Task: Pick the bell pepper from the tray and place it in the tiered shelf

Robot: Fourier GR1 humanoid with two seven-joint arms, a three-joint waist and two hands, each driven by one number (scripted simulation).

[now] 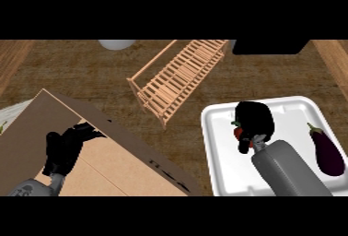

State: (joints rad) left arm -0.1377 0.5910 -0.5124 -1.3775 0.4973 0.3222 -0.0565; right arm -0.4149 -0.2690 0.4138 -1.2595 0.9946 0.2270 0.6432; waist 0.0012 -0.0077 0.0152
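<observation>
While the left hand (62, 150) rests with relaxed fingers over a cardboard box (115, 156), the right hand (253, 120) curls round the red bell pepper (239, 132) on the white tray (224, 161), beside an eggplant (327, 150); the tiered shelf (178, 78) stands apart.

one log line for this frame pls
phase: grasp | right hand curled on bell pepper in tray | eggplant in tray | left hand idle | tiered shelf without pepper
</observation>
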